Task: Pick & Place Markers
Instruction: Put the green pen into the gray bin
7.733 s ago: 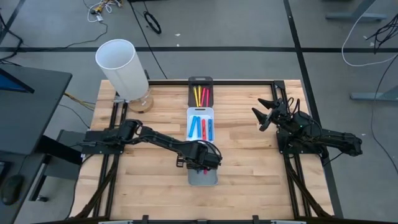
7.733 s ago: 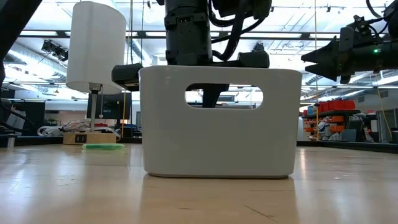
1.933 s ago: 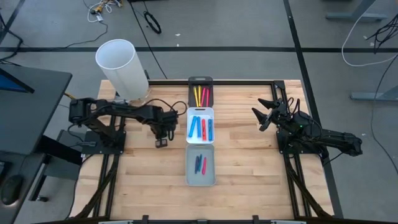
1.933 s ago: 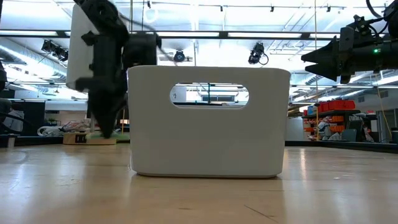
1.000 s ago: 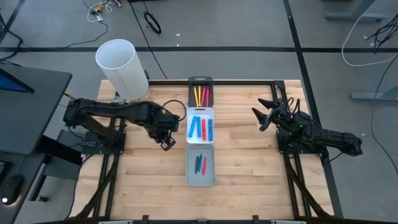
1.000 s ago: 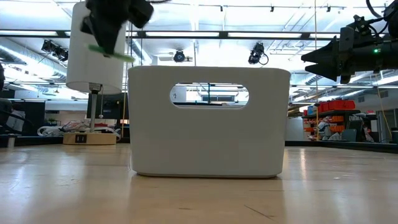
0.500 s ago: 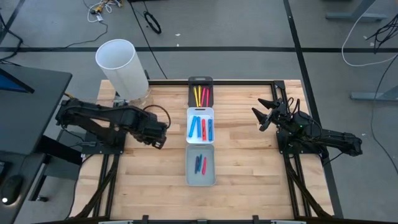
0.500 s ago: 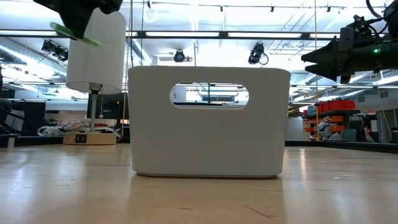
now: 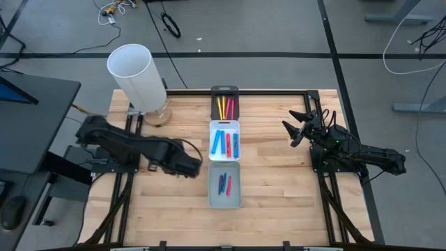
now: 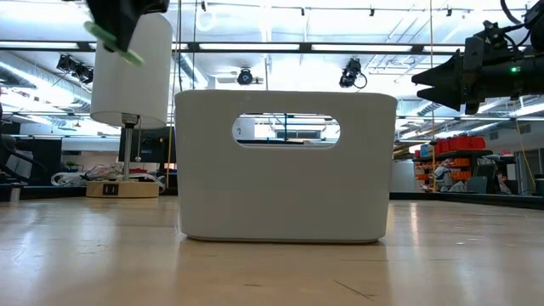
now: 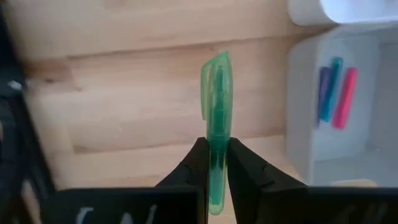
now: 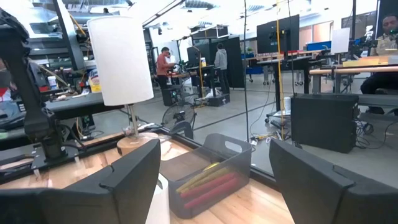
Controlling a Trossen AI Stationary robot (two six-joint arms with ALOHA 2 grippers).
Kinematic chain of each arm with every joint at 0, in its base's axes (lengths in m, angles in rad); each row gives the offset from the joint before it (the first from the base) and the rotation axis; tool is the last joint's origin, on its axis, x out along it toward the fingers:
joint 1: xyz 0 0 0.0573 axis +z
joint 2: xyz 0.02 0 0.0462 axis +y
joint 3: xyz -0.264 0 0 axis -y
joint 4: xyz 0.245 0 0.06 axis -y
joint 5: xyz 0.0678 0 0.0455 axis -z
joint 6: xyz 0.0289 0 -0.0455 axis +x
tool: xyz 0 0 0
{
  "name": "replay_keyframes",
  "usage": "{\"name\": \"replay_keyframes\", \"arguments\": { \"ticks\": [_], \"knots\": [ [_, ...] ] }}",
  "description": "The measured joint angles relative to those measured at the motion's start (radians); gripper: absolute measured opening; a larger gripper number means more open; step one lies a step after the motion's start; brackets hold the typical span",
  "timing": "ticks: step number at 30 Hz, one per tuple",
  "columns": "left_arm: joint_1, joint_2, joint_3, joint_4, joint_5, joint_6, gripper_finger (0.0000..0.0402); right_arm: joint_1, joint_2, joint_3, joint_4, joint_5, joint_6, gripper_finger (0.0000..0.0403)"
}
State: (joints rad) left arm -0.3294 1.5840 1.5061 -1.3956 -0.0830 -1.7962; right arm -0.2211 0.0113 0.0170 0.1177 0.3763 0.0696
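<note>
My left gripper [image 9: 192, 167] hangs above the table just left of the grey tray [image 9: 237, 202], shut on a green marker [image 11: 216, 93] that also shows high up in the low view [image 10: 114, 39]. The grey tray holds purple, blue and pink markers [image 9: 224, 184]. The white tray [image 9: 224, 126] holds blue and red markers [image 9: 225, 142]. The black tray [image 9: 224, 90] holds yellow and red markers [image 9: 225, 107]. My right gripper [image 9: 295, 128] waits open near the table's right edge, raised off the wood. My left gripper pinches the green marker between its two fingers [image 11: 193, 165] at the barrel's rear half [image 11: 216, 146]. The marker lies across the fingers, and its capped end [image 11: 216, 65] sticks out to one side. It is lifted clear of the table and sits tilted in the low view.
A tall white cylinder [image 9: 136, 78] stands on a round base at the table's far left corner. The three trays form a row down the table's middle. In the low view the grey tray's wall [image 10: 285, 170] blocks the centre. People stand in the room beyond.
My left gripper, holding the green marker, has risen and swung left from over the grey tray, ending left of the grey tray. The marker has come off the table into the hold, tilted. My right arm has kept still.
</note>
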Motion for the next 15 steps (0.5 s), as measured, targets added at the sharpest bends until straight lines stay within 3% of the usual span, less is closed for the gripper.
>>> {"name": "replay_keyframes", "arguments": {
  "ticks": [15],
  "knots": [
    [-0.003,0.401,0.499,-0.055,-0.037,-0.080,0.0035,0.000,0.000,0.000,0.000,0.000,0.000,0.0302]
  ]
}}
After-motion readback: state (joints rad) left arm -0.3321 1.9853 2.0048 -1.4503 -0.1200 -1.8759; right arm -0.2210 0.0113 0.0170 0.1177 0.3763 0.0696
